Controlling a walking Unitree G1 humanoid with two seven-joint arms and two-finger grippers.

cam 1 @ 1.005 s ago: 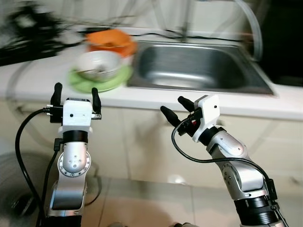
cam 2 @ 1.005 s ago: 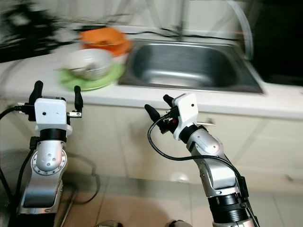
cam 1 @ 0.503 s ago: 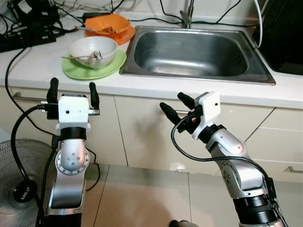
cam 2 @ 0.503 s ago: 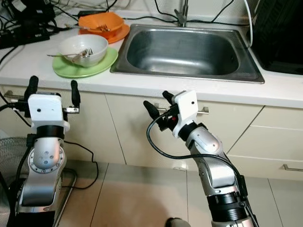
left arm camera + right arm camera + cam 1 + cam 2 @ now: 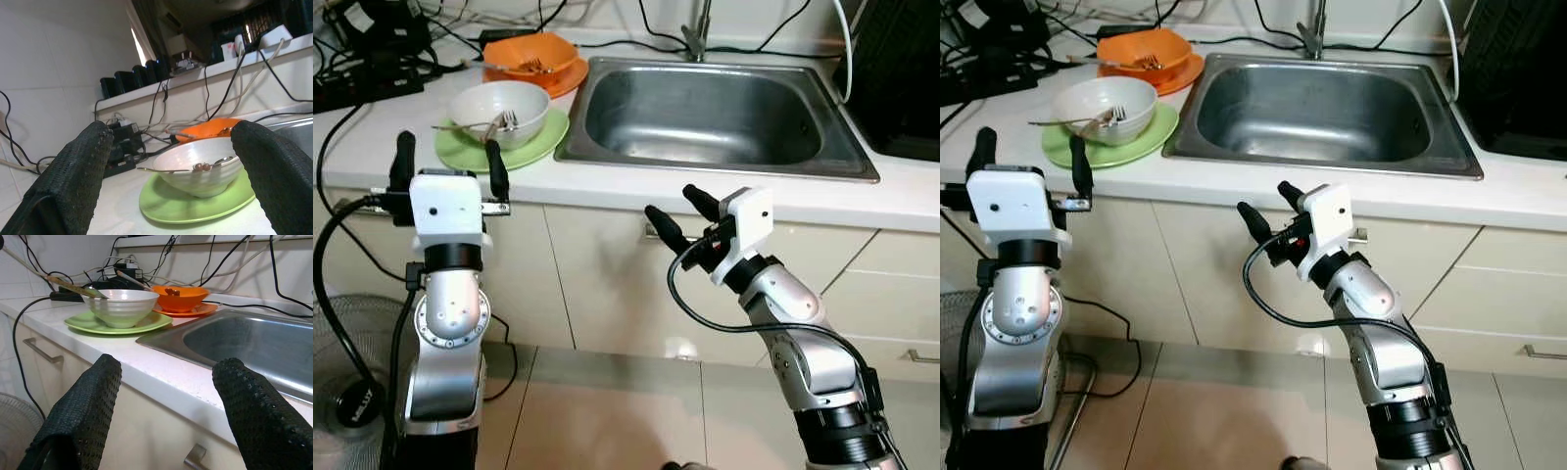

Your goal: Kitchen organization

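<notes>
The left gripper (image 5: 446, 163), fingers wide and empty, has risen toward the counter; the white bowl (image 5: 499, 108) on its green plate (image 5: 534, 145) sits just beyond. The right gripper (image 5: 677, 216) waits open below the sink (image 5: 705, 117).

A: What colours stood beside the steel-grey sink (image 5: 705, 113)?
B: A white ribbed bowl (image 5: 499, 106) sat on a lime-green plate (image 5: 538, 140); behind them were an orange bowl (image 5: 530, 54) and an orange plate (image 5: 566, 78).
A: And the desk (image 5: 372, 122)?
B: White, faintly speckled, crossed by black cables (image 5: 450, 24).
</notes>
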